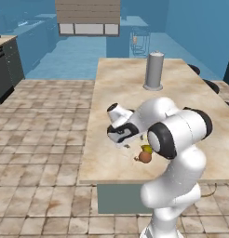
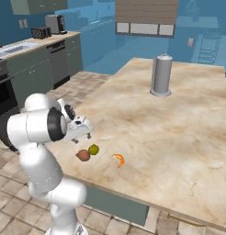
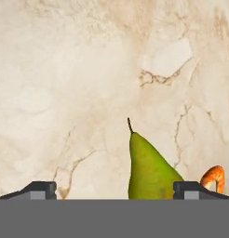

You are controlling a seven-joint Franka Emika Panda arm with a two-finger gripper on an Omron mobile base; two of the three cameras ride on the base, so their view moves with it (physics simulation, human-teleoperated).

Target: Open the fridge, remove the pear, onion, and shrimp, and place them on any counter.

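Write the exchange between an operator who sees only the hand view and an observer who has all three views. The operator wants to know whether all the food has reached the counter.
Operator: I see the pear and the edge of the shrimp on stone. Where is the onion?
Observer: The onion lies on the counter right beside the pear, on the side away from the shrimp and near the counter's front edge.
Operator: Is the hand touching any of them?
Observer: No. In the right base view the open hand hovers above the onion and pear, clear of both.
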